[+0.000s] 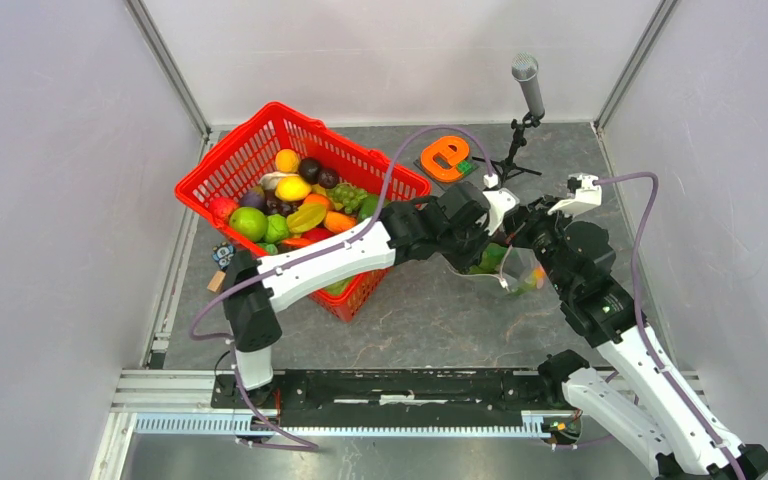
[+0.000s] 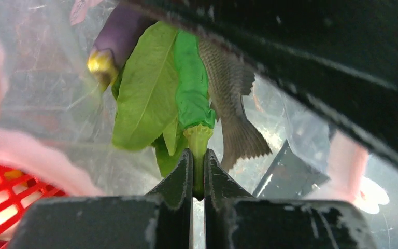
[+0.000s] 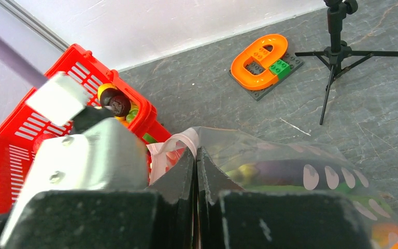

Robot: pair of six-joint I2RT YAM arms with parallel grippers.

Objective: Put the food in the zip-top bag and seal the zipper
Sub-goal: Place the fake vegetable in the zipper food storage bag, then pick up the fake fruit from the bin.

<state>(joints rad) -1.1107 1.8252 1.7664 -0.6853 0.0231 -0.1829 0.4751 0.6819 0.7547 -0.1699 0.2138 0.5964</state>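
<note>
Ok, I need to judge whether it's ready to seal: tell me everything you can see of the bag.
The bag is clear, crinkly plastic with pale oval dots and a pinkish strip along its mouth. It lies between the arms, right of the red basket, mouth seemingly open. The right pincer is shut on its mouth edge; the left pincer reaches in, shut on a green piece. Inside show a leaf, a purple piece and a grey fish.

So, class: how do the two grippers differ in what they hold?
The left gripper pinches a long green vegetable by its stem; the right gripper pinches the edge of the zip-top bag. The left gripper points into the bag; the right gripper sits outside it. Both are shut.
</note>
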